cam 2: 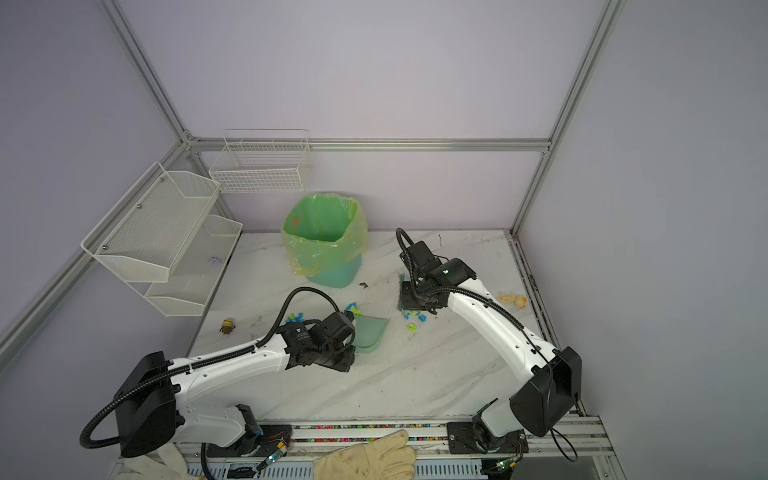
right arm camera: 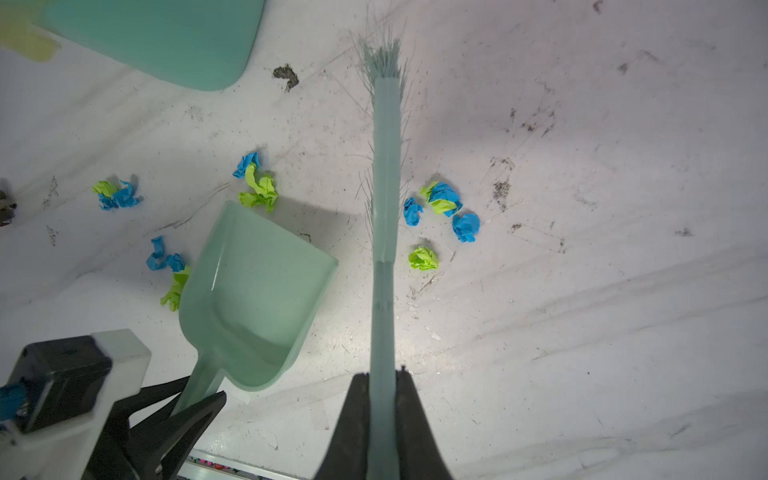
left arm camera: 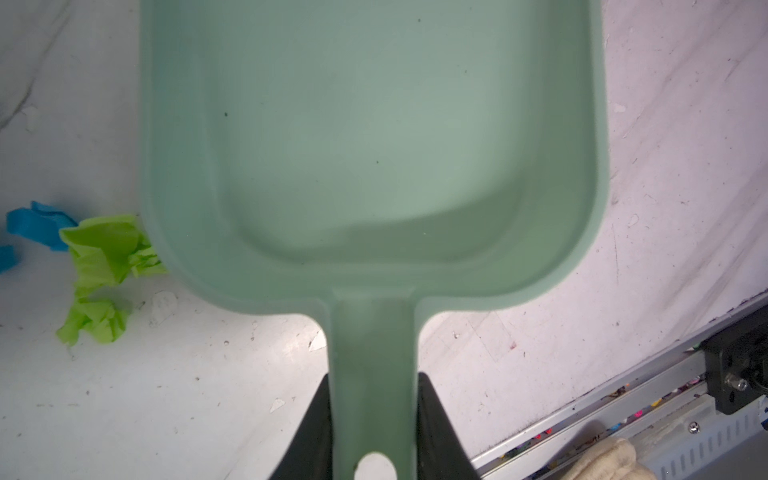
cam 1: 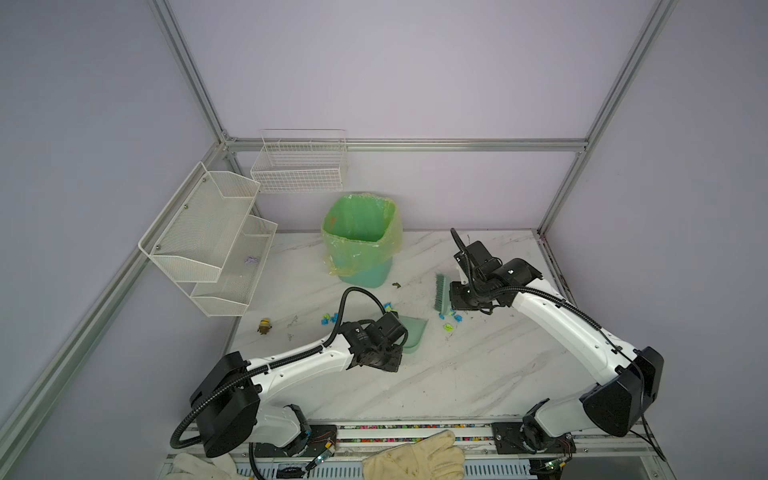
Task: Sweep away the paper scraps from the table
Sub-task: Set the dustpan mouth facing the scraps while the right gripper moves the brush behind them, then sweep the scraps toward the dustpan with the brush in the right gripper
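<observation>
Scraps — blue and lime wads — all lie on the worktop, in several loose groups. One group sits just beside the brush, on the side away from the dustpan. A second lies at a corner of the dustpan's mouth. More lie along its other side and a little beyond, and in the left wrist view one lime wad touches its wall.

Dustpan: pale green, near the middle of the worktop, mouth turned toward the brush. Its tray shows bare plastic with a few dark flecks. Left jaws are closed on its handle, one on each side.

Brush: same green, with its bristles on the dustpan's side in both top views. Right jaws are clamped narrow on its handle. Whether the bristles touch the worktop cannot be told.

Bin: stands at the back, beyond the dustpan, lined with a green bag folded over the rim. Inside, only the bag's wall shows — the bottom is out of sight.

Shelf: two mesh tiers on the left wall. The lower tier holds one small purple wad. Basket: white wire, hung on the back wall above the bin.
</observation>
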